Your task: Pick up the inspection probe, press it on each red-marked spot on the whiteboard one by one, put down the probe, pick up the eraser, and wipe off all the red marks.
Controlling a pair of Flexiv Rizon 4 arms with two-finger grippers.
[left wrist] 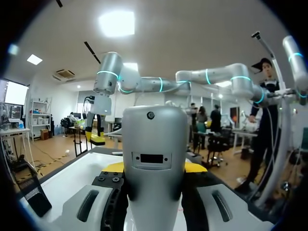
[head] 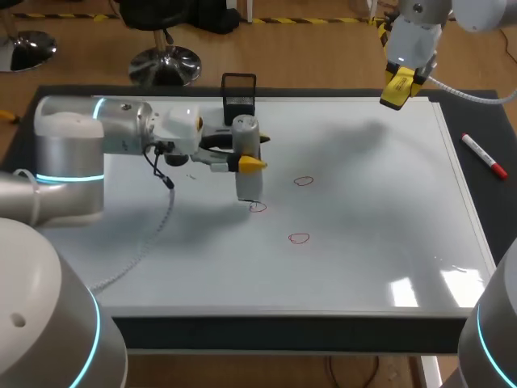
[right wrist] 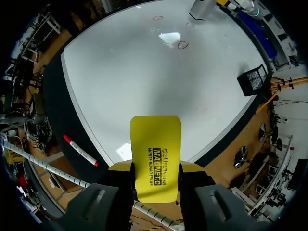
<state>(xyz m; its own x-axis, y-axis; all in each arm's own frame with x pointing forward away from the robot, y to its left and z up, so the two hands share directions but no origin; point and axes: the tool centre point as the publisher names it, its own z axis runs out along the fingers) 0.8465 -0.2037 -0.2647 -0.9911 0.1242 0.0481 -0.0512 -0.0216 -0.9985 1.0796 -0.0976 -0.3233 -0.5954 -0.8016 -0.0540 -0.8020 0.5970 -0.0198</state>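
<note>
The grey cylindrical probe (head: 245, 153) stands upright over the whiteboard (head: 363, 226), its lower end at a red mark (head: 257, 208). My left gripper (head: 254, 152) is shut on the probe's body. In the left wrist view the probe (left wrist: 154, 154) fills the gap between the yellow fingertips (left wrist: 114, 167). Two more red marks (head: 303, 181) (head: 299, 238) lie to the right of the probe. My right gripper (head: 400, 87) hangs above the board's far right corner, shut on the yellow eraser (right wrist: 155, 156). From that wrist, the probe (right wrist: 202, 7) and red marks (right wrist: 182, 44) are far ahead.
A black mesh holder (head: 238, 90) stands at the board's far edge behind the probe. A red marker (head: 485, 155) lies on the dark mat right of the board, also in the right wrist view as the marker (right wrist: 81, 149). The holder (left wrist: 33, 192) sits behind my left gripper.
</note>
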